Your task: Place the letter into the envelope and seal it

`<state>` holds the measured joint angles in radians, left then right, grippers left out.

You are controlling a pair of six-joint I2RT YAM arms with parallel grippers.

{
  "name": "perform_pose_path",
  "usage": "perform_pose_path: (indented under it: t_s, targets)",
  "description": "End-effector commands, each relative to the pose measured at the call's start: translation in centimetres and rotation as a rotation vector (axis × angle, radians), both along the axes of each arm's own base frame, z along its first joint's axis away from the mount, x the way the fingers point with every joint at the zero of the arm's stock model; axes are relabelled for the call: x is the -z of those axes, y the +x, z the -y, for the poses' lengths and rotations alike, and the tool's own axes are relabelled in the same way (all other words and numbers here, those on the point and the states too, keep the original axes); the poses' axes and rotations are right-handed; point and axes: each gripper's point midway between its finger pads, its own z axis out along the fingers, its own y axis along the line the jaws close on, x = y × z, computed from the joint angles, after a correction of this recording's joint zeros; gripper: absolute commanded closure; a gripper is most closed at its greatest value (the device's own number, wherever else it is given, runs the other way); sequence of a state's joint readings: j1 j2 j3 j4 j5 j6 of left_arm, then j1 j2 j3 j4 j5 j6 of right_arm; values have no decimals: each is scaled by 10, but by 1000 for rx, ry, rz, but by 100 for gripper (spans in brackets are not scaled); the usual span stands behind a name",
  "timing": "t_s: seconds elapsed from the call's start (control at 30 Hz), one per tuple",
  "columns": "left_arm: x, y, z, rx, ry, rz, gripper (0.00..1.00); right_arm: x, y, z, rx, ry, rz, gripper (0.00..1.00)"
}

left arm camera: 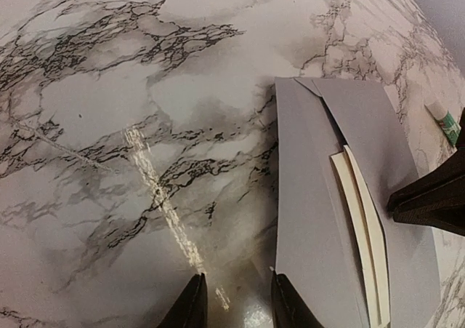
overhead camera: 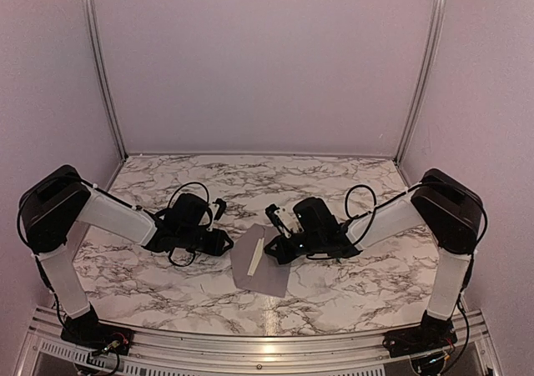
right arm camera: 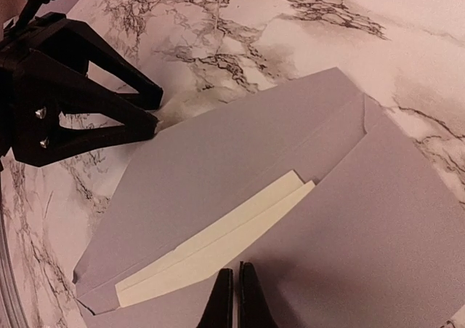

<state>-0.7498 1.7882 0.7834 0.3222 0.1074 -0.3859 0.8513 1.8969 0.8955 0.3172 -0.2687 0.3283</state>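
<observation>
The grey envelope [overhead camera: 269,274] lies flat at the table's front middle with its flap open to the left. The cream letter [overhead camera: 251,259] is tucked into the pocket, and a narrow strip of it shows at the mouth [right arm camera: 218,244]. My right gripper [right arm camera: 236,293] is shut, its tips low over the envelope's body [right arm camera: 363,219] just beside the letter strip, with nothing between them. My left gripper [left arm camera: 237,297] is open and empty over the marble at the envelope's left edge [left arm camera: 309,212]. The letter also shows in the left wrist view [left arm camera: 361,226].
A small green-white tube [left arm camera: 445,120] lies on the marble beyond the envelope, near my right gripper [overhead camera: 269,249]. My left gripper [overhead camera: 226,243] faces it across the envelope and shows in the right wrist view [right arm camera: 87,99]. Walls enclose the marble table [overhead camera: 209,184].
</observation>
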Motion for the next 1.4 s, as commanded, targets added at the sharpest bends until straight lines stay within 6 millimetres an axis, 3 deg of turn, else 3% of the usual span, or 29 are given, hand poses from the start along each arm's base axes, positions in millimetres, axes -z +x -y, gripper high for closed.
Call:
perform_pose_path:
  t_s: [0.0,0.23,0.73,1.1,1.37]
  targets:
    - [-4,-7,14,75,-35,-24,68,2,3,-9,2,3,2,100]
    - [-19,-16,29,145,-106,-46,68,17,8,-2,46,-57,-1,100]
    - [-51,-25,71,263,-279,-65,69,27,8,-3,46,-79,-18,100]
    - [-30,-15,99,281,-287,-104,73,26,7,-3,40,-77,-16,100]
    - [-16,-9,103,264,-268,-110,74,0,1,-9,-2,-15,0,100]
